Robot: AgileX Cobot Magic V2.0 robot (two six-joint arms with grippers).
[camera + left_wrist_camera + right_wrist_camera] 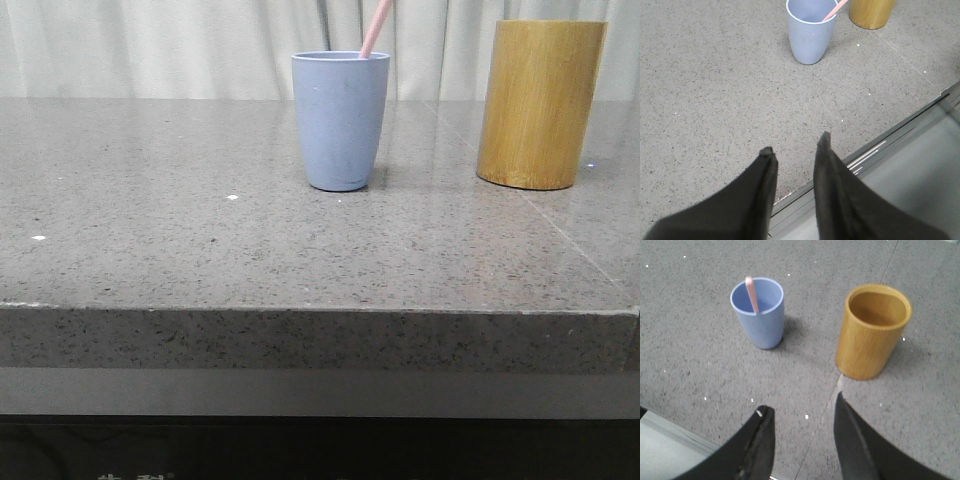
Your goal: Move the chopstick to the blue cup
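Chopstick [376, 28] in blue cup [340, 120]; both jaws parted, seemingly empty.

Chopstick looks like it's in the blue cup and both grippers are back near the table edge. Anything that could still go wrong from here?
1. The chopstick leans on the rim of the blue cup and sticks out well above it, so a passing arm could catch it and tip the light cup.
2. The bamboo holder stands close in front of the open right gripper; a forward move could knock it.
3. The open left gripper hangs over the table edge; lowering might strike it.
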